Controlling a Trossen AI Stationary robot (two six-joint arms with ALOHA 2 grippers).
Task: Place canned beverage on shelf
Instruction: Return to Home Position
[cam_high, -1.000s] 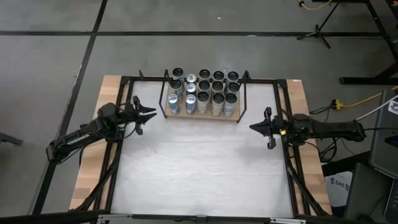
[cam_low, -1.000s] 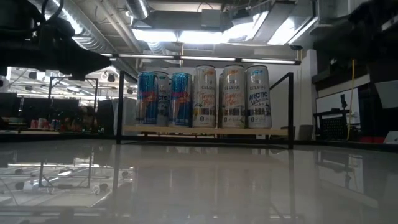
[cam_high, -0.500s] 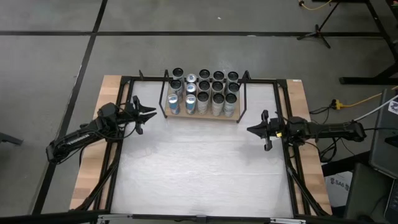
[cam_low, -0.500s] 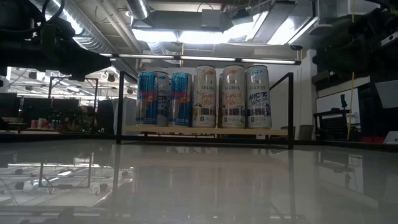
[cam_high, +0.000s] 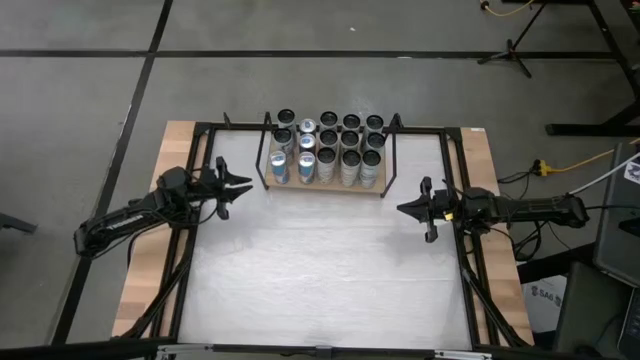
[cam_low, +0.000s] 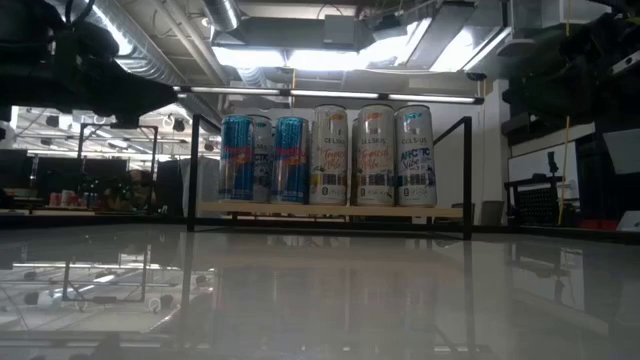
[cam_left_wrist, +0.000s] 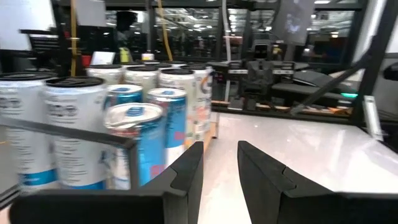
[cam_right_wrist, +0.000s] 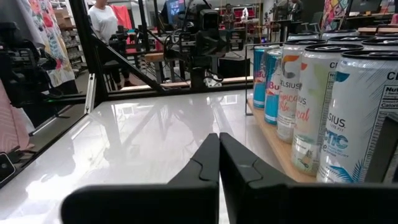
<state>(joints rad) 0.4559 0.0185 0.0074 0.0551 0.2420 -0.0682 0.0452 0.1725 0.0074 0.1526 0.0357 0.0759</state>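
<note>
Several beverage cans (cam_high: 327, 150) stand upright in rows on the shelf (cam_low: 330, 210), a light wooden board in a black rod frame at the table's far middle. In the low view the front row (cam_low: 328, 155) shows blue cans to the left and white ones to the right. My left gripper (cam_high: 245, 186) hovers at the table's left side, to the left of the shelf, pointing level, open with nothing between its fingers (cam_left_wrist: 221, 158). My right gripper (cam_high: 402, 208) hovers at the right side, pointing level toward the table's left, shut and empty (cam_right_wrist: 219, 143).
A black rod frame (cam_high: 455, 200) runs around the white tabletop (cam_high: 320, 270). The table's near half lies bare in front of the shelf. Cables and a stand lie on the floor beyond the right edge.
My right gripper has sunk a little and stayed shut. The cans and the shelf have kept still.
</note>
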